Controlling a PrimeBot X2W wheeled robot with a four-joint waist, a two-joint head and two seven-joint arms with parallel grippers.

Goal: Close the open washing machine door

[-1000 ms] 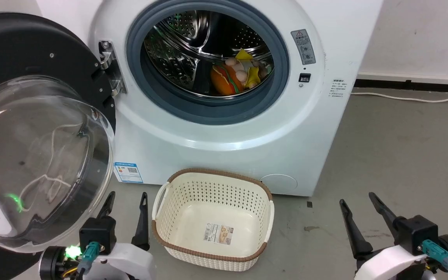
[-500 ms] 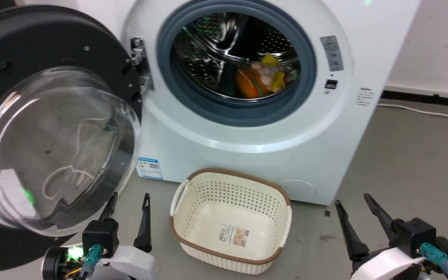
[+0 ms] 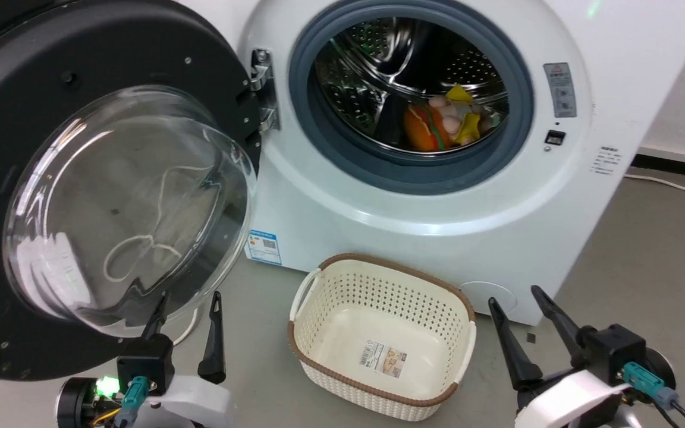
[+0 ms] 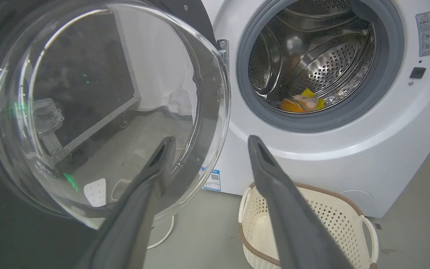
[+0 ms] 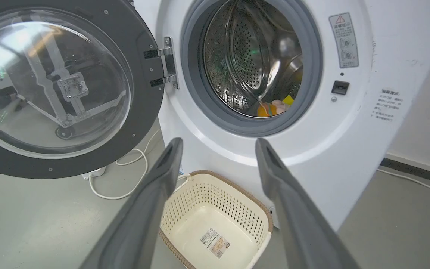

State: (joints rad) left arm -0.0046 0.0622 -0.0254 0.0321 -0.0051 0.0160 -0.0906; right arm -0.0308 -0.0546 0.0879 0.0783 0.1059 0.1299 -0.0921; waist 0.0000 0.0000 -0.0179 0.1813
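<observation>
Blue-edged label (image 3: pixel 264 246) sits beside the washing machine door (image 3: pixel 110 196).

White wrists (image 3: pixel 197 403), long dark fingers (image 3: pixel 214 342), teal connectors (image 3: pixel 637 375)

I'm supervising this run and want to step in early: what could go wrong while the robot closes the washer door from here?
1. The left gripper, open, sits close under the bulging glass of the washing machine door; raising it carelessly could knock or scrape the glass.
2. The basket stands on the floor just in front of the machine; an arm sweeping low to push the door shut might bump it.
</observation>
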